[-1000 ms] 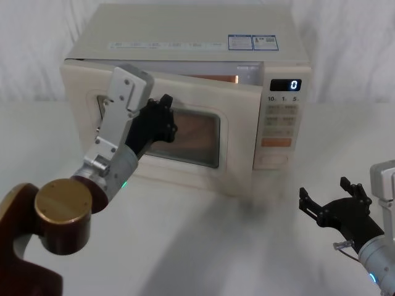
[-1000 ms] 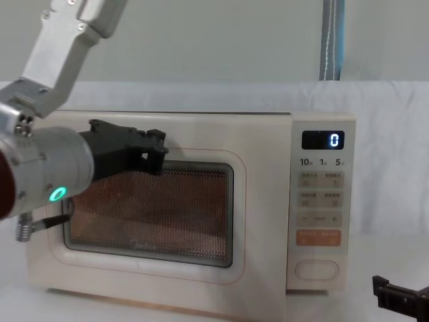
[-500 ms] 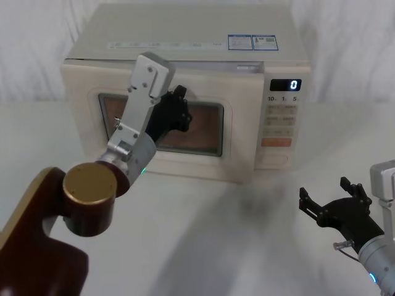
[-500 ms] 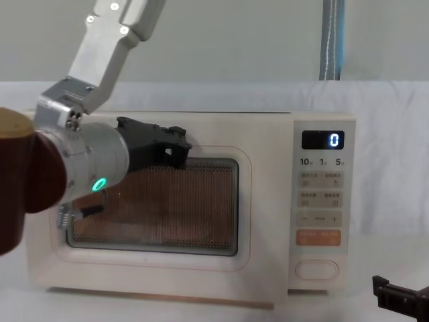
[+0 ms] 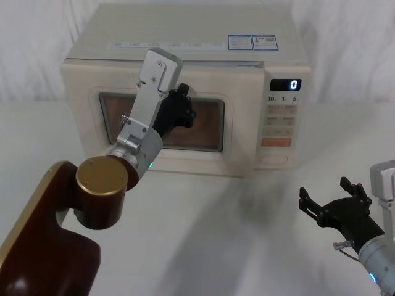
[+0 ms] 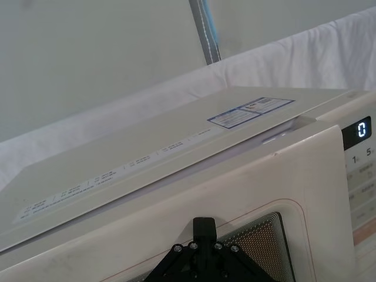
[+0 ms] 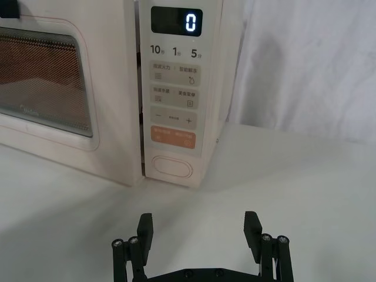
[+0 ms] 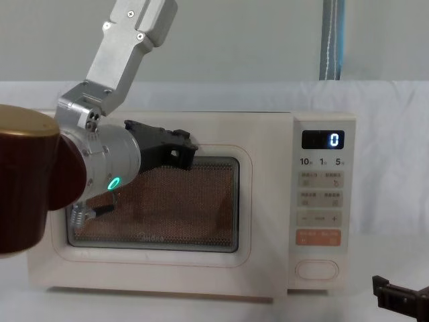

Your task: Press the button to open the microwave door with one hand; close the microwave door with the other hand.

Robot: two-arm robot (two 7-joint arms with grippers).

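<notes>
Left gripper (image 5: 183, 106) presses the microwave door (image 5: 237, 132), centre frame, against the window's upper edge; whether it is clenched cannot be told. The door lies nearly flush, straight ahead of it. Right gripper (image 5: 332, 205), released, rests lower right above the surface (image 5: 234, 240).

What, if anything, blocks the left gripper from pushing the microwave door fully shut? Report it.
Nothing visible does. The left gripper is at the microwave door, near the top of its window, and the door lies almost flush with the microwave.
</notes>
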